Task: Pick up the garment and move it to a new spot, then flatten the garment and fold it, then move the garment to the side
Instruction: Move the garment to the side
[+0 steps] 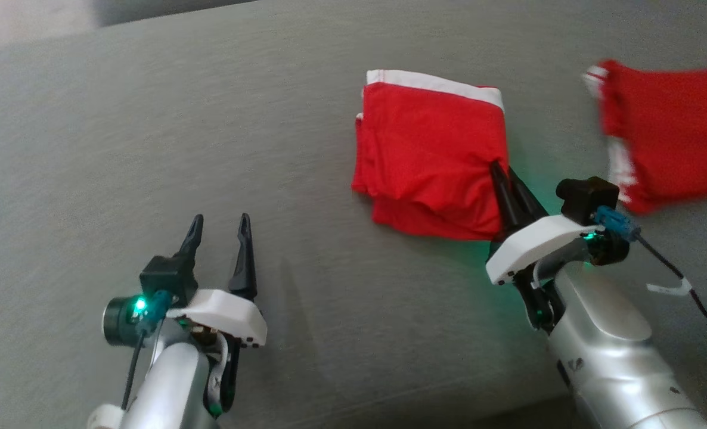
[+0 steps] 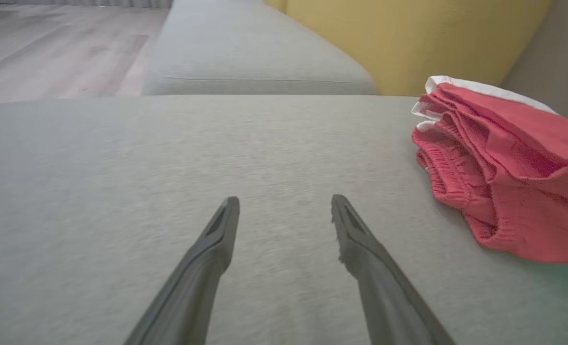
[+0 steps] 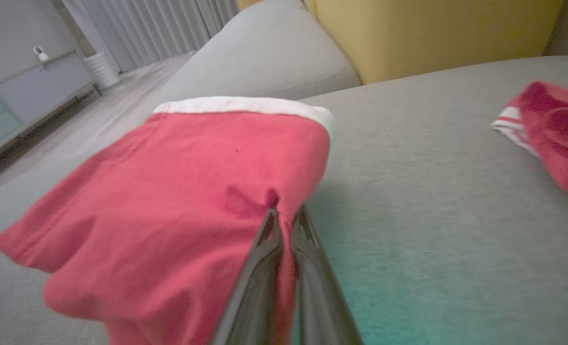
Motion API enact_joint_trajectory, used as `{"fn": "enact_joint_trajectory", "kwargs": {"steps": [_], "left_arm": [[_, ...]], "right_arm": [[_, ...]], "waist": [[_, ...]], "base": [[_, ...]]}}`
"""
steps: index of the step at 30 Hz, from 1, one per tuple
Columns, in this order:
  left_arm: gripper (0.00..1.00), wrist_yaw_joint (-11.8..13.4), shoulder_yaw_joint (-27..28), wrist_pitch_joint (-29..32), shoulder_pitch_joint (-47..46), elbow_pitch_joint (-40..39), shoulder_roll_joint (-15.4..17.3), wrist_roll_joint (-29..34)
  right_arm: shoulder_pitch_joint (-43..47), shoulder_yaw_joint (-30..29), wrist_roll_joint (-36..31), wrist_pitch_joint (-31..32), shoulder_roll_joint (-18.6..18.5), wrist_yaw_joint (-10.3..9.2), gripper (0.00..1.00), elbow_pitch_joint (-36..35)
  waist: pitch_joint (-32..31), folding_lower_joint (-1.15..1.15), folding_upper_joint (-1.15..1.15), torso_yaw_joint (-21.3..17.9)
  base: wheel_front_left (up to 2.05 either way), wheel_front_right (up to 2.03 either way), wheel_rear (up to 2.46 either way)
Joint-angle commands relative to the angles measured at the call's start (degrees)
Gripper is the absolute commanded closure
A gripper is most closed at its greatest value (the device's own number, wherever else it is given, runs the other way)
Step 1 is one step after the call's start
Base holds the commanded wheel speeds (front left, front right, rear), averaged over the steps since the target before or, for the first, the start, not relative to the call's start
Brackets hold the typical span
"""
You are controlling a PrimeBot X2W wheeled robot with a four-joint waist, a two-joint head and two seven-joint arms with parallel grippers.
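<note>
The garment (image 1: 431,155) is a red pair of shorts with a white band, folded into a rough square on the grey cushion (image 1: 151,131). My right gripper (image 1: 499,170) is shut on its right edge, the cloth pinched between the fingertips (image 3: 270,211) and lifted a little in the right wrist view, where the garment (image 3: 178,191) bulges upward. My left gripper (image 1: 219,223) stands open over bare cushion to the garment's left, nothing between its fingers (image 2: 226,215). In the left wrist view the garment (image 2: 504,163) lies off to the right.
A second red garment with white stripes (image 1: 669,137) lies at the far right of the cushion. A yellow back cushion (image 2: 408,38) and another grey seat (image 2: 250,52) stand beyond. A cable (image 1: 675,274) trails from my right wrist.
</note>
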Motion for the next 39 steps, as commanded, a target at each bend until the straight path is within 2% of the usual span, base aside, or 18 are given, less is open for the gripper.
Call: {"fn": "enact_joint_trajectory", "kwargs": {"steps": [1,8,10,14,19,24,29,36,39], "left_arm": [[0.0,-0.23,2.12,-0.3,-2.28,-1.53,0.65,0.42],[0.0,-1.22,3.03,-0.3,-3.27,-1.14,0.65,1.89],[0.0,-1.42,3.3,-0.3,-3.29,-1.11,0.65,2.19],[0.0,-1.89,3.01,-0.3,-3.98,-0.65,0.65,2.04],[0.0,-1.97,2.72,-0.3,-4.1,-0.57,0.65,1.98],[0.0,-2.17,2.41,-0.3,-3.95,-0.42,0.65,2.26],[0.0,-1.91,2.37,-0.3,-3.8,-0.71,0.65,2.2],[0.0,-1.73,2.19,-0.3,-4.07,-1.32,0.65,2.24],[0.0,-1.68,2.14,-0.3,-4.22,-1.39,0.65,2.23]], "right_arm": [[0.15,1.33,0.43,-0.78,0.7,0.37,1.0,-2.16],[2.2,3.28,2.38,-0.78,0.7,0.37,1.0,-5.5],[2.42,3.8,2.8,-0.78,0.7,0.37,1.0,-6.14],[2.11,2.04,1.18,-0.78,0.7,0.37,1.0,-6.83],[-1.3,0.94,-3.49,-0.78,0.45,0.37,1.0,-6.29],[-7.3,0.63,-7.24,-0.44,-2.73,0.37,1.0,-3.92],[-12.74,-0.45,-9.86,1.29,-7.6,0.37,1.0,-0.58],[-18.74,-3.83,-17.01,3.99,-16.67,0.37,1.0,5.39],[-19.82,-5.6,-19.1,4.26,-18.57,0.37,1.0,7.05]], "waist": [[-0.2,0.0,0.0,-10.04],[1.19,0.0,0.0,-17.9],[1.61,0.0,0.0,-19.36],[2.44,0.0,0.0,-19.94],[3.02,0.0,0.0,-19.87],[3.85,0.0,0.0,-17.15],[4.67,0.0,0.0,-14.18],[5.58,0.0,0.0,-11.48],[5.83,0.0,0.0,-11.02]], "base": [[0.0,0.0,0.0],[0.0,0.0,0.0],[0.0,0.0,0.0],[0.0,0.0,0.0],[0.0,0.0,0.0],[0.0,0.0,0.0],[0.0,0.0,0.0],[0.0,0.0,0.0],[0.0,0.0,0.0]]}}
